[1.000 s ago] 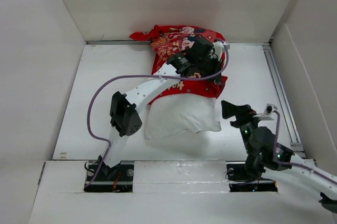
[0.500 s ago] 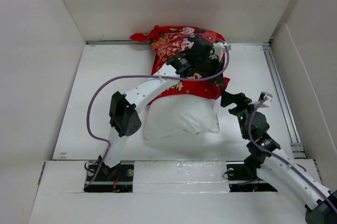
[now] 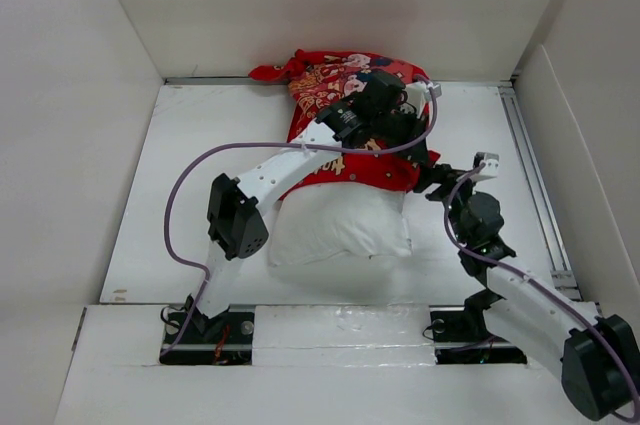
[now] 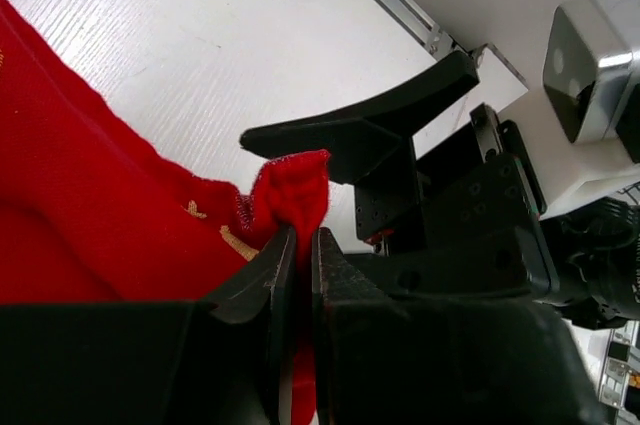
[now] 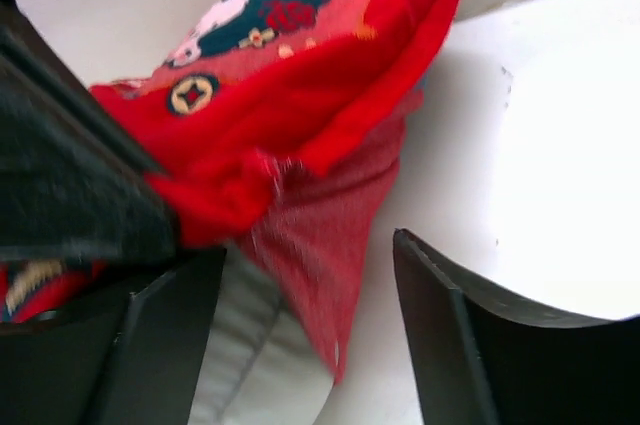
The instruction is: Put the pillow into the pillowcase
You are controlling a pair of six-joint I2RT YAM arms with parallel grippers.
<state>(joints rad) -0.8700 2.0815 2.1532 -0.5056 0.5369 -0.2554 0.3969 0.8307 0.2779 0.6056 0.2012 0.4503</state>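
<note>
Pinching a fold of the pillowcase (image 4: 130, 235) at its hem, the left gripper (image 4: 300, 235) has its jaws pressed together on the red cloth, holding that corner of the mouth up off the table (image 3: 180, 165); from above, this pinch sits at the right-hand end of the case's near edge, just beside the right gripper (image 3: 432, 180). The right gripper's jaws are spread, gripping nothing; in its wrist view a loose flap of duller red hangs between them, touching neither finger as far as I can tell, with the left gripper's black finger close on the left.

The pillow (image 3: 340, 225) lies in the middle of the table, its far part covered by the case and probably inside it, its near part bare and pointing toward the arm bases; the case bunches against the back wall.

What matters next is that the flap lies straight ahead of the right gripper and below the left's pinch; the right arm is the nearer one, and the mouth edge runs left to right across the pillow, so closing on that lower layer would likely hold the mouth open.
</note>
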